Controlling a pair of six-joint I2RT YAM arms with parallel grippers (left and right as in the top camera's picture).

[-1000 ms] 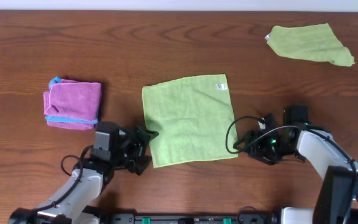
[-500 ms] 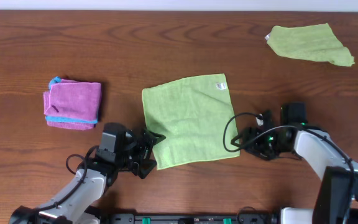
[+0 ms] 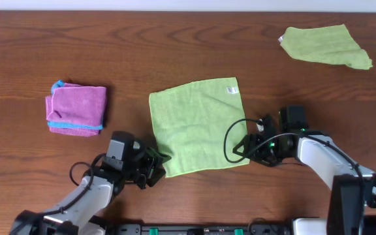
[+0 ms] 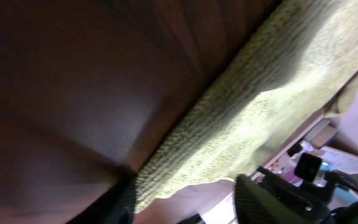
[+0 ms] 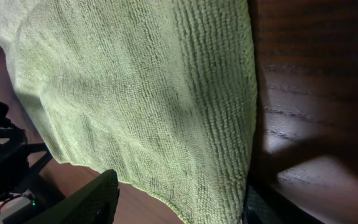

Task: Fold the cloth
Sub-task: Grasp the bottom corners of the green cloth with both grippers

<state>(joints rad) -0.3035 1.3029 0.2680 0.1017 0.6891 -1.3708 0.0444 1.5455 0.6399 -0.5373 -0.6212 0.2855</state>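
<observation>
The cloth lies flat and unfolded on the worktop, a lime-green square with its small white tag at its far right corner. The left pincer sits low at the cloth's near left corner. In the left wrist view its two dark fingers stand well apart, with the cloth's ribbed edge running between them and not yet clamped. The right pincer sits at the cloth's right edge, just above the near right corner. In the right wrist view its fingers are likewise spread wide, either side of that corner, with the fabric hanging between them and not pinched. A folded pink cloth with teal edging lies well to the left of the cloth. A duller green cloth, loosely rumpled, lies well beyond the cloth's far right corner.
</observation>
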